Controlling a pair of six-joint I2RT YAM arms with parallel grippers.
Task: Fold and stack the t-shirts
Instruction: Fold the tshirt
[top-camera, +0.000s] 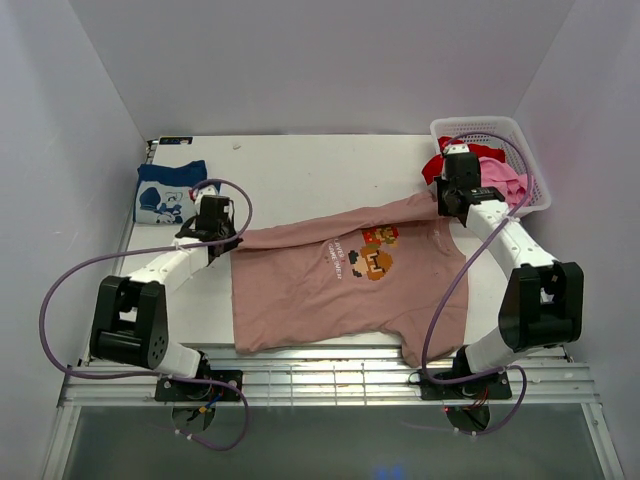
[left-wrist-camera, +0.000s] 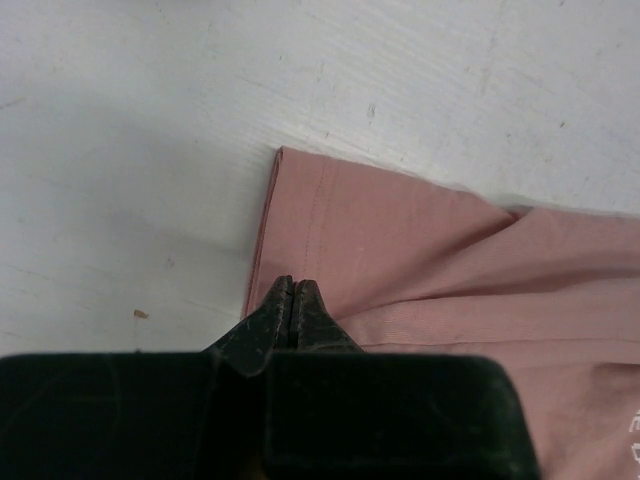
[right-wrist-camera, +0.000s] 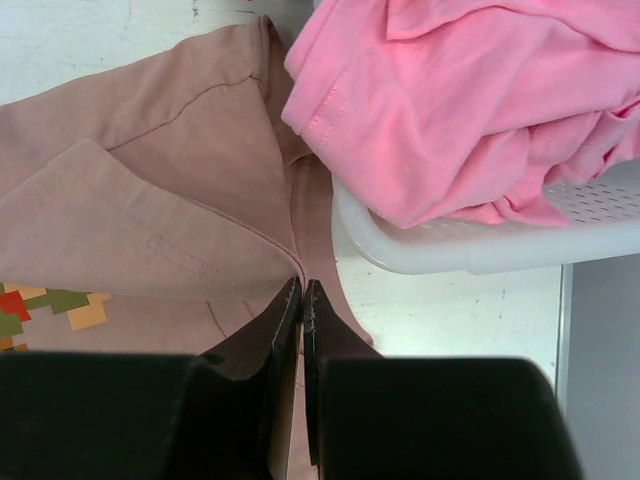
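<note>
1. The pink-tan t-shirt (top-camera: 320, 290) lies spread on the table (top-camera: 320, 170), print up.
2. The left hand (left-wrist-camera: 291, 285), fingers together, is at a corner of its bottom hem. The right hand (right-wrist-camera: 302, 285) is clamped on the right sleeve.
3. Farther back, the navy t-shirt (top-camera: 165, 190) lies folded on the left. The red t-shirt (top-camera: 435, 165) and the bright pink t-shirt (right-wrist-camera: 450, 90) fill the basket (top-camera: 520, 130).

Centre tan tee (top-camera: 330, 290): dusty pink-tan; pixel print (top-camera: 374, 251) in orange, brown, red; small white text. Far-left navy tee (top-camera: 165, 190): white print. Far-right basket (top-camera: 478, 123): white, perforated. Red tee (top-camera: 436, 166); pink tee (top-camera: 505, 181), bright.
</note>
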